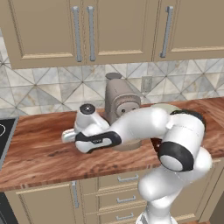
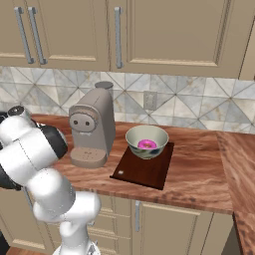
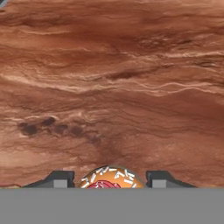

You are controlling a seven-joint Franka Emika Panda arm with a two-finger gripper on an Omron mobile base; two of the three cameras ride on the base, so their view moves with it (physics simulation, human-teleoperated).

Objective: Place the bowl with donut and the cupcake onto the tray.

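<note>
Bowl and donut: the bowl sits on the tray, toward its back edge, with the pink-iced donut lying inside it — that half of the task looks done.
Tray: flat on the countertop, just right of the coffee machine.
Cupcake: in the hand view a small frosted dome with a red spot and white sprinkles, the cupcake, rises between the two dark fingertips; its base is hidden at the bottom edge.
Gripper: the gripper has its tips set apart on either side of the cupcake, with a sliver of gap visible each side; I cannot tell whether they pinch it lower down or merely straddle it.
Arm: reaches left over the counter in front of the coffee machine, well apart from the tray.
Handling, as a judgement: the cupcake is likely light and soft on top — frosting would smear or crush, so the firmer base is the place to hold, with gentle pressure.
Risk: a small, light item may tip or slip out during the swing across to the tray.
</note>
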